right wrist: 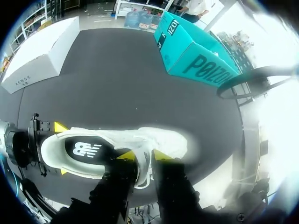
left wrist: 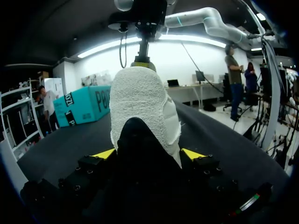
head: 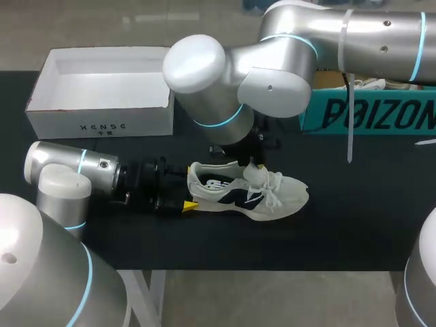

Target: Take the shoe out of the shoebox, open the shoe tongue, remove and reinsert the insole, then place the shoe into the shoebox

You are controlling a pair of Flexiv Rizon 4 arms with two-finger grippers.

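A white shoe (head: 235,192) with dark side marks lies on the black table, toe to the right. My left gripper (head: 191,188) holds its heel from the left. In the left wrist view its yellow tips press both sides of the heel (left wrist: 140,102). My right arm comes in from the upper right and points down over the shoe's middle. In the right wrist view the right gripper (right wrist: 143,157) is shut on the white tongue (right wrist: 143,164) just ahead of the dark insole (right wrist: 86,150). The left gripper (right wrist: 60,148) shows at the heel there too.
The open white shoebox (head: 102,124) stands at the back left of the table, also visible as the shoebox (right wrist: 37,60) in the right wrist view. A teal box (head: 368,112) sits at the back right. Bare black table lies in front of the shoe.
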